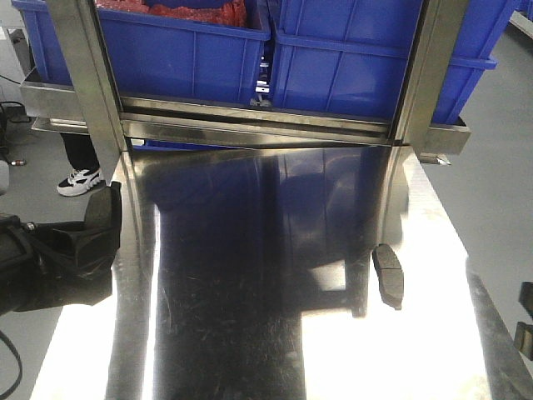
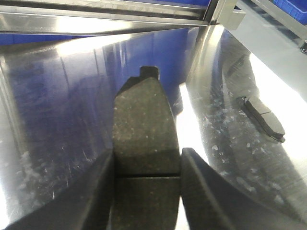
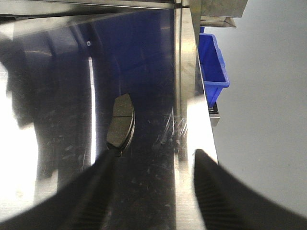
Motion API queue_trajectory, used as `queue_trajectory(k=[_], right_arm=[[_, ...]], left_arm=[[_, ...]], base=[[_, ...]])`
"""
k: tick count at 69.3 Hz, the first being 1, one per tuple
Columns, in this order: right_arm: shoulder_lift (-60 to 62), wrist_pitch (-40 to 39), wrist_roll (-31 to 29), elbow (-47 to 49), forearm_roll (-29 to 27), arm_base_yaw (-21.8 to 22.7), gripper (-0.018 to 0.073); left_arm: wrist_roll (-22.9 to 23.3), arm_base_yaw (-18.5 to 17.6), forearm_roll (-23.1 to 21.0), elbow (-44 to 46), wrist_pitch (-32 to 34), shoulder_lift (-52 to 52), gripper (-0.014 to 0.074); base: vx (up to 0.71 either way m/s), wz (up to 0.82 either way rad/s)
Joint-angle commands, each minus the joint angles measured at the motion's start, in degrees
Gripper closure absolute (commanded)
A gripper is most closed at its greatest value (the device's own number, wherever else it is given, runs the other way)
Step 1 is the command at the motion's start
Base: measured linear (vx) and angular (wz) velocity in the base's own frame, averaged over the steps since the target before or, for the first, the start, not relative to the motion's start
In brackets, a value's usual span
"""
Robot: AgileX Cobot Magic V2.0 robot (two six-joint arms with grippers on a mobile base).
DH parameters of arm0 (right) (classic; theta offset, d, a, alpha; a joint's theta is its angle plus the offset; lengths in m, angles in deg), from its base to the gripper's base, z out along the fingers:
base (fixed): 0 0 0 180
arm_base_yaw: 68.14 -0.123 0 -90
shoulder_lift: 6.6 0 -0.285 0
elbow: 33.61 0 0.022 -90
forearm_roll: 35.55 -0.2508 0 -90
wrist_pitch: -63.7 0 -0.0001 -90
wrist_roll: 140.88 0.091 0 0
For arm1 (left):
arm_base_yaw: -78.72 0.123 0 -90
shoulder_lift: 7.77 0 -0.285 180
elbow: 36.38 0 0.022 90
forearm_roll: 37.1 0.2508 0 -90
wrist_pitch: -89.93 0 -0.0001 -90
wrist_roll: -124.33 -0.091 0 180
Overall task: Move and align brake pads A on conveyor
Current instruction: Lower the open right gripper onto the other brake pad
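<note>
Left wrist view: dark grey curved oblong brake pad clamped in left gripper. Right gripper spread, empty; second pad on shiny steel tabletop. No conveyor visible, placement pending.

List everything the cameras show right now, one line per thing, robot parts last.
Steel tabletop: one, shiny silver, fills the front view.
Brake pads: two, dark grey; held brake pad above the tabletop, loose brake pad flat near the tabletop's right edge.
Rack posts: two, silver, at the tabletop's far end.
Storage bins: at least two, blue, behind the rack posts; left one holds something red.
Floor: grey, beside the table.
Sneaker: one, white and black, on the floor, far left.
Left gripper: black, shut on the held brake pad.
Right gripper: black, open, near the loose brake pad.
</note>
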Motion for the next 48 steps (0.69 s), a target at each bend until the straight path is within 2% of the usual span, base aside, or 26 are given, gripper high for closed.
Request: queue_trajectory(k=[1, 4, 8, 21, 37, 48], right_arm=[[-0.16, -3.81, -0.38, 1.42, 2.02, 0.44, -0.0056], [-0.16, -3.75, -0.38, 1.42, 2.02, 0.44, -0.0124], [-0.16, -3.9, -0.38, 1.42, 2.02, 0.44, -0.0169], [-2.05, -5.93, -0.04, 2.76, 1.74, 0.44, -0.0157], [-20.37, 0.48, -0.63, 13.76, 1.97, 0.44, -0.0126], [-34.63, 1.74, -1.06, 22.09, 1.91, 0.44, -0.0118]], left_arm=[[-0.03, -0.26, 0.56, 1.53, 4.6, -0.76, 0.0576], [-0.03, -0.26, 0.56, 1.53, 4.6, -0.76, 0.0576], [-0.03, -0.26, 0.56, 1.53, 4.6, -0.76, 0.0576], [-0.03, -0.26, 0.56, 1.53, 4.6, -0.76, 0.0576], [-0.03, -0.26, 0.56, 1.53, 4.6, -0.76, 0.0576], [-0.03, -0.26, 0.56, 1.53, 4.6, -0.76, 0.0576]], base=[[0.0, 0.0], [0.0, 0.0], [0.0, 0.0], [0.0, 0.0], [0.0, 0.0], [0.0, 0.0]])
